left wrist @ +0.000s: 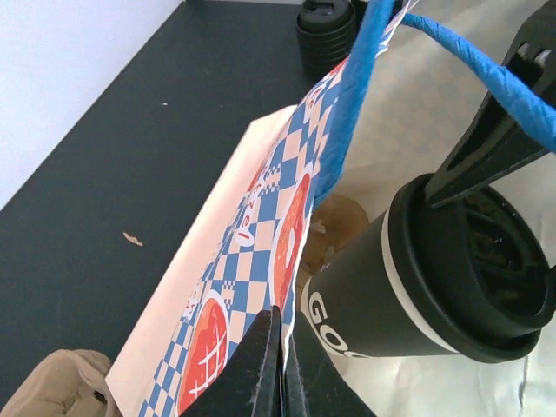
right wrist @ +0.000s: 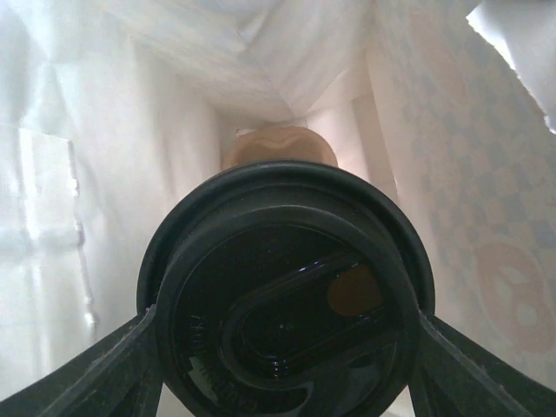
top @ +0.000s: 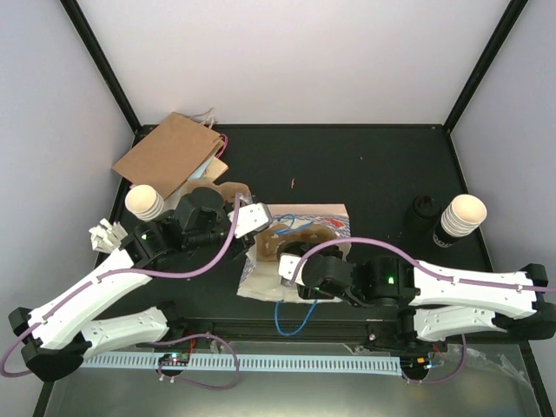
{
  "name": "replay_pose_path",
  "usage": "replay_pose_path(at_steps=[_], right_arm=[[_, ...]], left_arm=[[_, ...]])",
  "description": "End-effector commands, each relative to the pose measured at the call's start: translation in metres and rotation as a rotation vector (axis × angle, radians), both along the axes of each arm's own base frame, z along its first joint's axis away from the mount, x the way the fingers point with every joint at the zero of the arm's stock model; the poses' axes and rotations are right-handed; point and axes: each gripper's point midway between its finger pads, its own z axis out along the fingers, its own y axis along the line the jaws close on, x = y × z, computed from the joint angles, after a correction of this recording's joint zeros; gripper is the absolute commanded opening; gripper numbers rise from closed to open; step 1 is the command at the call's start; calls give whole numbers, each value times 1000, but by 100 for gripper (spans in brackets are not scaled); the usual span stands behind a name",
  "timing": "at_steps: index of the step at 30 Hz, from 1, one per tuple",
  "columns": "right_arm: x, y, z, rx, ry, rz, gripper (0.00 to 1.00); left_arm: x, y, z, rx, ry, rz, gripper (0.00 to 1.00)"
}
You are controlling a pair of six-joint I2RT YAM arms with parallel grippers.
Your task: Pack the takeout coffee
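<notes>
The takeout coffee [left wrist: 452, 278] is a black cup with white lettering and a black lid [right wrist: 287, 295], lying tilted in the mouth of the blue-and-white checked paper bag [top: 326, 221]. My right gripper [right wrist: 287, 347] is shut on it, a finger on each side of the lid, reaching into the white bag interior [right wrist: 104, 174]. Further in, at the bag's bottom, lies something tan [right wrist: 280, 143]. My left gripper [left wrist: 282, 343] is shut on the bag's checked edge [left wrist: 261, 226], holding the mouth up. From above, the left gripper [top: 254, 217] and right gripper [top: 291, 268] meet at the bag.
A brown paper bag [top: 169, 152] lies at the back left. Stacks of cream paper cups stand at the left [top: 143, 201] and at the right [top: 462, 215]. A stack of black lids [top: 423, 210] sits beside the right cups. The bag's blue handle [left wrist: 512, 95] hangs across.
</notes>
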Motion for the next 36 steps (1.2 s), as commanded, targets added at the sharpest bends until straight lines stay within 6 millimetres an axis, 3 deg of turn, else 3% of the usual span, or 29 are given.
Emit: replay_pose_path(at_steps=[1,7,15,24,26,31,36], right_arm=[[9,10,8,40,-71,-15,59],[-10,17,-7,18,5,55,59],[-38,15,-49,-67,132,129,57],[-63,12,-68,-126,196,181,57],[-59,11,-67,-126,171,153,57],[-25,9,-46,-94,-5,24,58],[-18,11,-46,-109,-52,3,59]], left_arm=[[0,-3,21,-68,-58,-1,2],[15,0,32,-81,-90,79,2],[18,-1,39,-96,-98,95,1],[17,0,36,-87,-82,99,2],[11,-2,37,-97,-76,61,2],[-13,-10,34,-129,-33,-61,1],[-21,-10,29,-130,-16,-91,2]])
